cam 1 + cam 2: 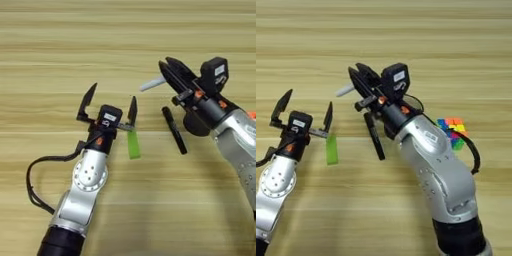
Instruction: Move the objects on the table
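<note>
Left eye view: the left tool [111, 102] stands spread, green block [133, 144] just below its right finger on the worktop [60, 45]. Right eye view: the right tool [360, 75] pinches a grey stick [345, 90]; marker [374, 135] beneath it, cube [453, 131] beside the arm.

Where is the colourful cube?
The cube shows only in the right eye view, on the table, just right of the right arm.

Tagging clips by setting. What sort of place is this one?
Likely a lab tabletop for manipulation trials, not a home. Bare wooden table holds only a few props: puzzle cube, black marker pen, lime-green block. Nothing beyond the table shows.
</note>
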Action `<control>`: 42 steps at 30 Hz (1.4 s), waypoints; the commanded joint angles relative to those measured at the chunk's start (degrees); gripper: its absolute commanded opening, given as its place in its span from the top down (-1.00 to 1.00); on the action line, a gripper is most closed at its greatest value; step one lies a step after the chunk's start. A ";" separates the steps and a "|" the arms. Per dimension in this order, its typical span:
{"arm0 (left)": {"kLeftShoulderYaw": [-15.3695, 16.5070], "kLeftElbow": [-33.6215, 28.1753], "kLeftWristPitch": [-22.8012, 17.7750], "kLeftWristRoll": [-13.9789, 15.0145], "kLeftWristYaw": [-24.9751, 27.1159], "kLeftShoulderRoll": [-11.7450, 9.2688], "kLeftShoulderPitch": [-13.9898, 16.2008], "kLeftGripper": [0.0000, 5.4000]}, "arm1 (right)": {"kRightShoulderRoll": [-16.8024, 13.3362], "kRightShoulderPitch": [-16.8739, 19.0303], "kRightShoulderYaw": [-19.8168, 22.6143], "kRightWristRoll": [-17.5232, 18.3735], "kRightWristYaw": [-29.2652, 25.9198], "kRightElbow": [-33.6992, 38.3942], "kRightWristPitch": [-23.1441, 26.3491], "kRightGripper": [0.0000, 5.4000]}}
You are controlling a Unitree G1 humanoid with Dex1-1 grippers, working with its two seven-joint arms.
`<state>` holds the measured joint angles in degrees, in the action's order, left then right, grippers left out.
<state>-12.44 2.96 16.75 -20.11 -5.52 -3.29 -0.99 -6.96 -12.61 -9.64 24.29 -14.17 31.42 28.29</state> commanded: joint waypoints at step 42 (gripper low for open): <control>-1.16 2.44 -0.65 -3.43 -1.86 -1.21 -0.64 -1.00 | 4.22 1.08 -9.08 -4.06 -1.50 -4.12 -0.63 0.75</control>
<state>-13.71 5.13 16.61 -24.32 -7.75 -4.68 -1.07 -3.13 -11.75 -18.73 20.58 -15.44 27.05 27.95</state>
